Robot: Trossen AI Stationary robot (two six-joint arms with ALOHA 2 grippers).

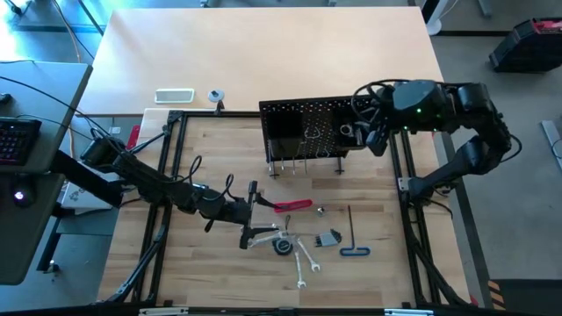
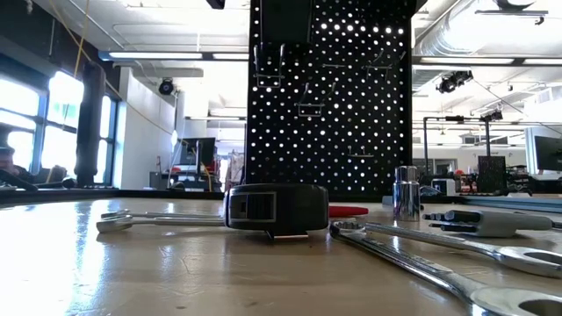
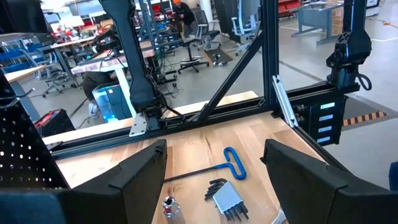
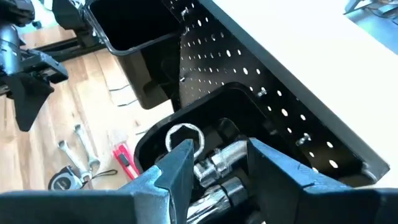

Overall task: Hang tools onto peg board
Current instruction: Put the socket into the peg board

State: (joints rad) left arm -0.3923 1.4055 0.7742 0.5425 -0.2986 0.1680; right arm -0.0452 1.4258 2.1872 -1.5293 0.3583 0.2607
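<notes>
- The right hand [image 1: 373, 133] is seen at the peg board [image 1: 307, 132], its fingers part open over a black bin of chrome sockets.
- The left hand [image 1: 250, 215] is held open above the table [image 1: 219, 158], nothing gripped.
- The other tools, including the red-handled tool [image 1: 294, 206] and the blue-ended key [image 1: 353, 241], lie on the table.

Bright, even light falls on my table [image 1: 219, 53] from above, with only soft, short shadows under my arms. Level across the top, ceiling strips and windows behind the peg board [image 2: 329, 96] shine through its holes, leaving the board a dark silhouette. The wrenches [image 2: 439, 254] nearest that lens blur and catch pale glare. Just ahead of my right fingers [image 4: 168, 168], chrome glints hard. My left fingers [image 3: 143, 171] loom soft, unfocused.
</notes>
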